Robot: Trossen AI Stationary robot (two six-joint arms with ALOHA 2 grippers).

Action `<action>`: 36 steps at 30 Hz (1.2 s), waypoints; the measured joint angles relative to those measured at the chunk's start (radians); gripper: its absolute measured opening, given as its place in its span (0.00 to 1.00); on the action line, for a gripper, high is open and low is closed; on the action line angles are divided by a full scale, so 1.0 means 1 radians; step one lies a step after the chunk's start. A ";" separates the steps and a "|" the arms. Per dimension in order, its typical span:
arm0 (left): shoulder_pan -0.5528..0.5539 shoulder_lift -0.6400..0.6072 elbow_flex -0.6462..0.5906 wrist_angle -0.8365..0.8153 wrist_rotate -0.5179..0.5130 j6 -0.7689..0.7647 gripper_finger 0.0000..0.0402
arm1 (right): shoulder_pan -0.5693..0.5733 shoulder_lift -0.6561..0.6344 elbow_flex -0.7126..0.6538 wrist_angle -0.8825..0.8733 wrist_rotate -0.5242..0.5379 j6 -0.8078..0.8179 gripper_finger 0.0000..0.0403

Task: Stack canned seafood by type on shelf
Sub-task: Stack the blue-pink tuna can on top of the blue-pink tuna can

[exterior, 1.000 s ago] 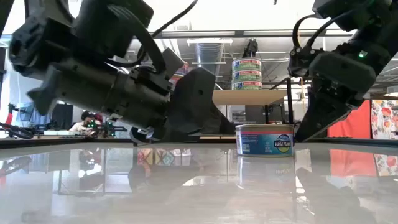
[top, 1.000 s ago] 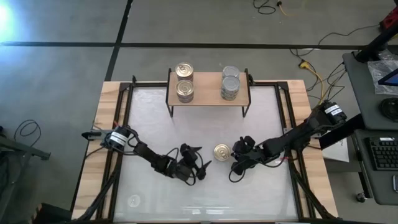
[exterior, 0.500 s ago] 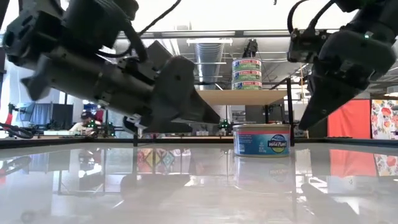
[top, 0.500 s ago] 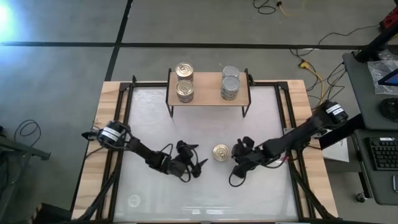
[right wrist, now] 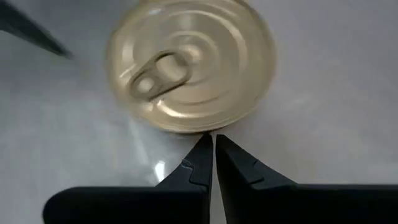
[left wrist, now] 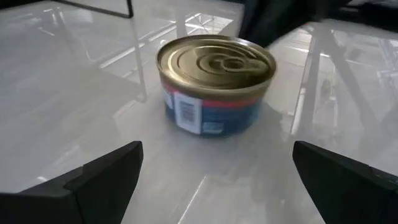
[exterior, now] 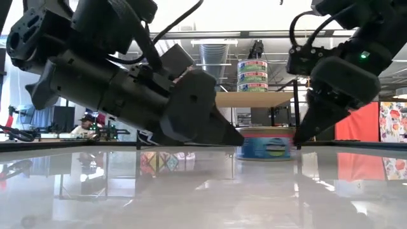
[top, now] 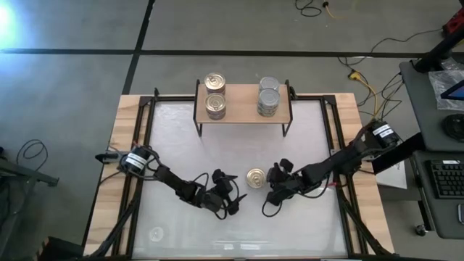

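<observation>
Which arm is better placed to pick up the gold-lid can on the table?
Probably the left. The left gripper is open and faces the gold-lid can, which lies ahead between its fingers. The right gripper is shut, its tips meeting at the can's rim.

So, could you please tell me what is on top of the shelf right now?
The shelf carries gold-lidded tins on one side and silver-lidded tins on the other. How many lie beneath each top tin is hidden from above.

Light: ceiling lamps are shining bright behind the shelf (exterior: 254,98).
Glare: table (exterior: 203,184) is mirroring everything.
Blur: tin (right wrist: 189,65) is smearing.
</observation>
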 joint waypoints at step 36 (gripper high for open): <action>0.196 0.023 0.082 -0.030 0.419 0.460 0.99 | -0.095 0.051 0.002 0.153 -0.101 -0.141 0.03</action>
